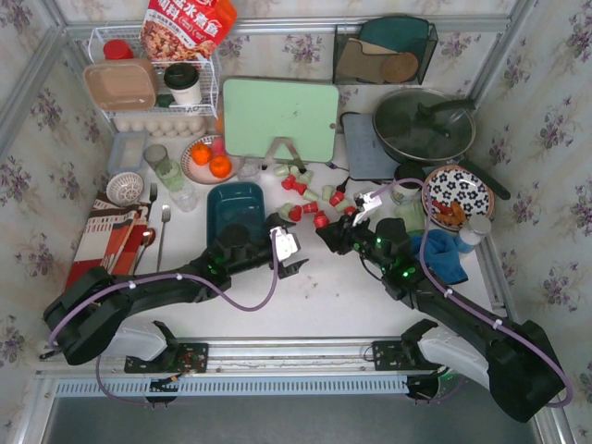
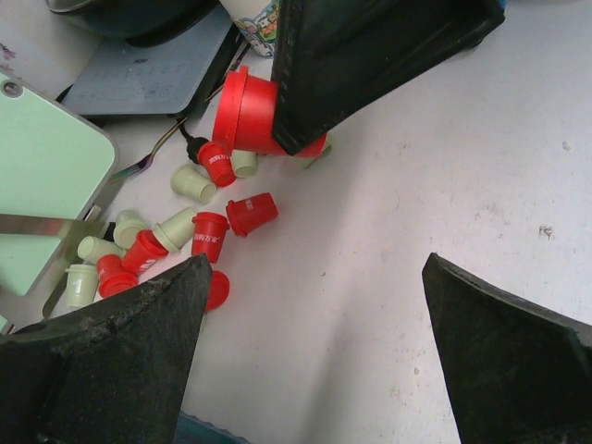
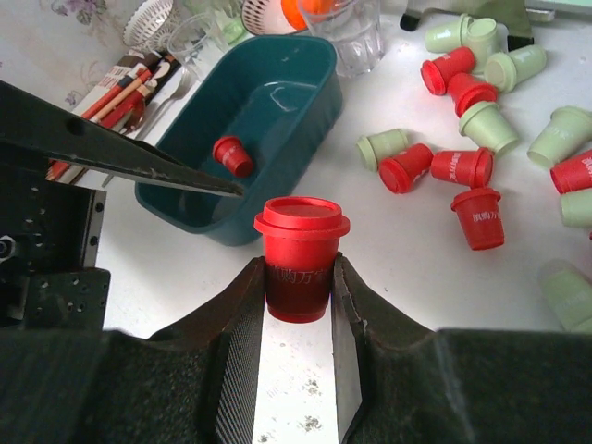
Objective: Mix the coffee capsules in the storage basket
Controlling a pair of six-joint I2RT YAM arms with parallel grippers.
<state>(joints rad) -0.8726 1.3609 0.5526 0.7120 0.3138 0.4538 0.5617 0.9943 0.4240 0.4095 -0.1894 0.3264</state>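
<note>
Across your table (image 3: 398, 277), the storage basket (image 3: 296, 157) is sitting just left of and beyond your right fingers (image 3: 239, 370), its long axis running away from the arm bases. A lone red capsule (image 3: 231, 154) is lying inside it, and the other coffee capsules (image 3: 460, 166) are lying loose to its right. Your left fingers (image 2: 111, 370) are nearer the basket but gaping wide and empty, while the right ones are clenching a second red capsule (image 3: 301, 236) by its body, lid poking past the tips, so I'm judging a short leftward carry.
</note>
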